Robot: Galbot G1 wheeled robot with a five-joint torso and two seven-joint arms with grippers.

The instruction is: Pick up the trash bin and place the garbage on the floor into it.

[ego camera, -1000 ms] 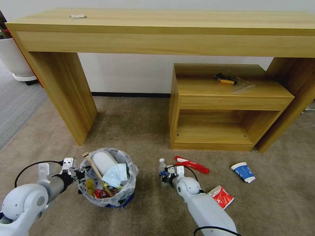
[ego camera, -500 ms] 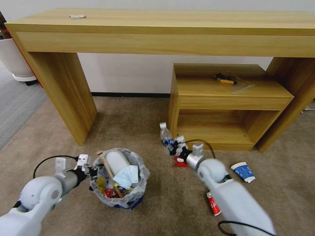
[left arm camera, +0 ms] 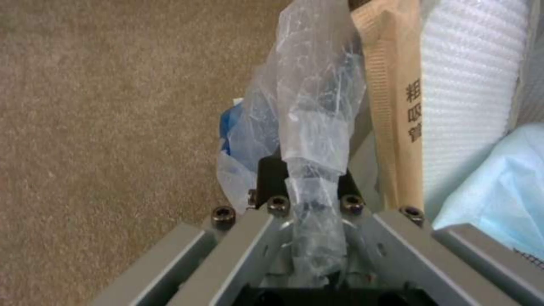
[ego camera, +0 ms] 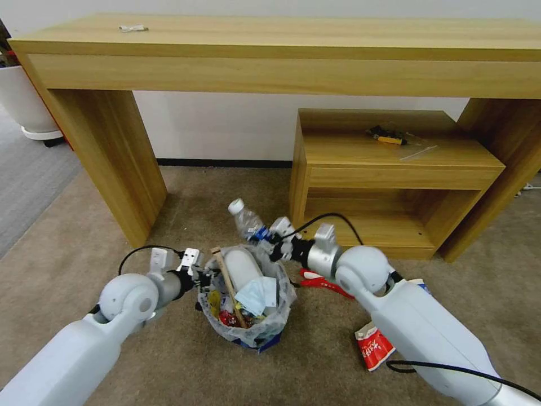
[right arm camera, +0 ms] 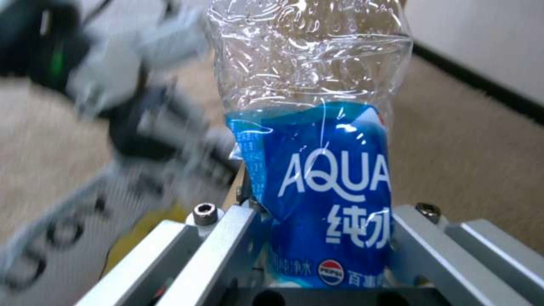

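Observation:
The trash bin [ego camera: 277, 317], lined with a crinkly plastic bag, sits low over the beige floor [ego camera: 169, 361] and holds a white slipper [ego camera: 242, 266], a paper-wrapped straw [ego camera: 230, 287] and wrappers. My left gripper [ego camera: 206, 277] is shut on the bin's left rim, with the bag [left arm camera: 310, 127] pinched between its fingers beside the straw [left arm camera: 394, 106]. My right gripper [ego camera: 266, 241] is shut on a clear bottle [ego camera: 246, 217] with a blue label [right arm camera: 326, 178], tilted just above the bin's far rim. A red wrapper [ego camera: 327, 283] and a red-and-white packet [ego camera: 373, 349] lie on the floor.
A long wooden table [ego camera: 282, 51] spans the back, with a low wooden shelf unit [ego camera: 389, 186] under its right half. A big white plant pot [ego camera: 22, 101] stands on grey carpet [ego camera: 28, 180] at far left. A paper cup [ego camera: 421, 283] peeks from behind my right arm.
My right gripper has lifted the bottle off the floor and carried it left to the bin. My left arm has brought the bin rightward, toward the middle.

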